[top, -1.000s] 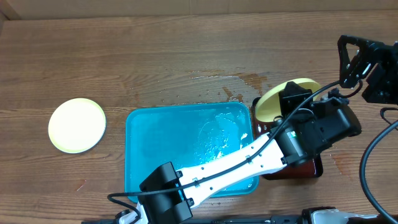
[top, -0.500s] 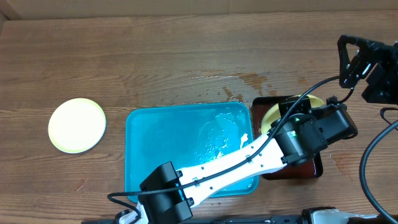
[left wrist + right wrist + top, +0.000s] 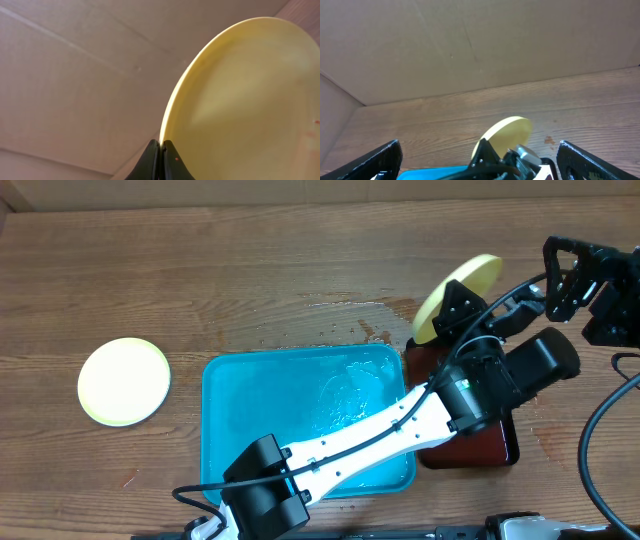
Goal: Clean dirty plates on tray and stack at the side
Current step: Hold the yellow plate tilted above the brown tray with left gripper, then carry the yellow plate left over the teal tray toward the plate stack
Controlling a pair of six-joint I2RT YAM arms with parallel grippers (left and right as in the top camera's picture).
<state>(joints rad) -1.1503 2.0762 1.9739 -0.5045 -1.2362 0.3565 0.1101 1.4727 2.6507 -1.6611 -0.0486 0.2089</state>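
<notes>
Left wrist view alone shows left hand [image 3: 160, 143] pinching yellow plate [image 3: 240, 100] by rim.

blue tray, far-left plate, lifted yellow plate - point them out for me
blue tray [image 3: 260, 410], overhead view, bare floor
far-left plate [image 3: 124, 381], overhead view, centre
lifted yellow plate [image 3: 240, 100], left wrist view, broad face
</notes>
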